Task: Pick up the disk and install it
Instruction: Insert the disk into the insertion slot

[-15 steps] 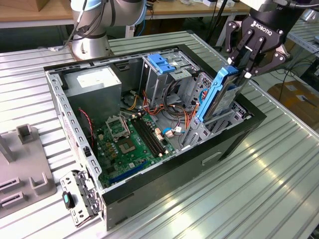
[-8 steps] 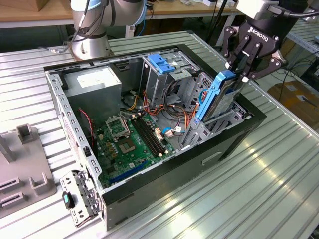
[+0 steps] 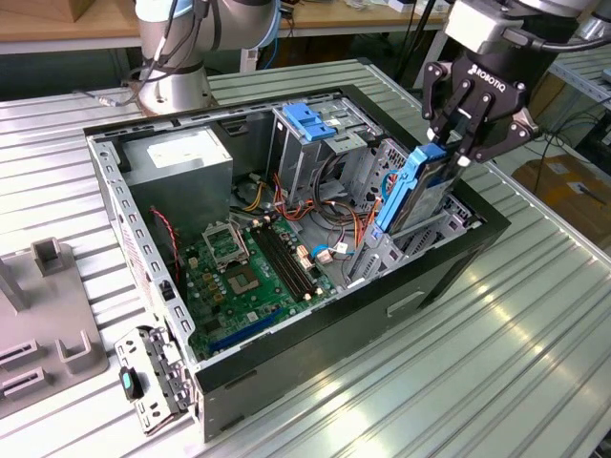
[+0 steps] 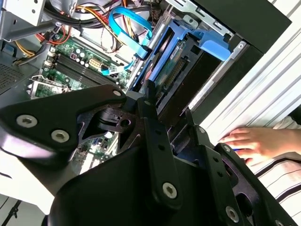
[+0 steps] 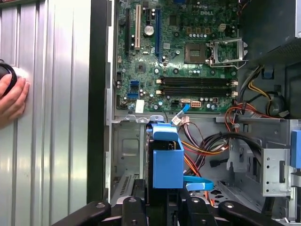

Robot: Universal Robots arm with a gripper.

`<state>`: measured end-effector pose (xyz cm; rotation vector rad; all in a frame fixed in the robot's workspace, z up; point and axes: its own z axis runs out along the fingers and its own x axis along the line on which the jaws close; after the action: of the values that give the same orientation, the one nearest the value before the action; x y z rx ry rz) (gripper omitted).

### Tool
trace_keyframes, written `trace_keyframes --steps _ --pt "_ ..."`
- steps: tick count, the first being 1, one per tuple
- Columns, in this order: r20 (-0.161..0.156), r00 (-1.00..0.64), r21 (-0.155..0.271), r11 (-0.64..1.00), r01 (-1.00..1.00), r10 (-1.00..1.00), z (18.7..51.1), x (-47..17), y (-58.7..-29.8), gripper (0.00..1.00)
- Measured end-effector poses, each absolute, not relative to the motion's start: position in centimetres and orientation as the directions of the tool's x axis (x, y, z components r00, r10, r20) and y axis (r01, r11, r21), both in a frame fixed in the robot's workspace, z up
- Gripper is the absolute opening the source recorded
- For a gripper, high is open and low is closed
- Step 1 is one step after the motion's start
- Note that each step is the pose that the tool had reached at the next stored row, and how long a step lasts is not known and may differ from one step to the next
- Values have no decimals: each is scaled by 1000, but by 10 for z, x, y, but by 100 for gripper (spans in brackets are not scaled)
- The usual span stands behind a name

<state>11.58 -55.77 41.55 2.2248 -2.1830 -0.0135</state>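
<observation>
Pincer (image 3: 456,148) is noted at the upper right of the exterior view. Its black fingers (image 5: 134,209) are closed to a narrow gap and clamped onto the upper end of the disk (image 3: 412,196), which is held between them.

The disk is carried steeply tilted and hangs directly below the pincer. Its bright blue carrier edge is turned toward the exterior view's left. Its lower end is sunk into the grey metal bay (image 3: 387,250) at the right end of the open computer case (image 3: 315,353). In both wrist views the disk is seen reaching out from between the fingers toward the case interior.

Beyond the bay, orange and blue cables (image 3: 334,234) are bundled at frame centre. The green motherboard (image 3: 248,277) is laid on the case floor at lower centre. A ridged blue latch piece (image 3: 310,119) is seated atop the drive cage at upper centre, and a grey box (image 3: 181,157) with a white label is placed at upper left.

The case is set on a ribbed metal table (image 3: 477,363). A person's hand (image 5: 11,99) is rested on that table, just outside the case wall.
</observation>
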Motion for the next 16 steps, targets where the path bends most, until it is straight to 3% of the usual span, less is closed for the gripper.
trace_keyframes --steps 16 --pt "11 19 24 -19 -1000 -1000 387 116 -558 35"
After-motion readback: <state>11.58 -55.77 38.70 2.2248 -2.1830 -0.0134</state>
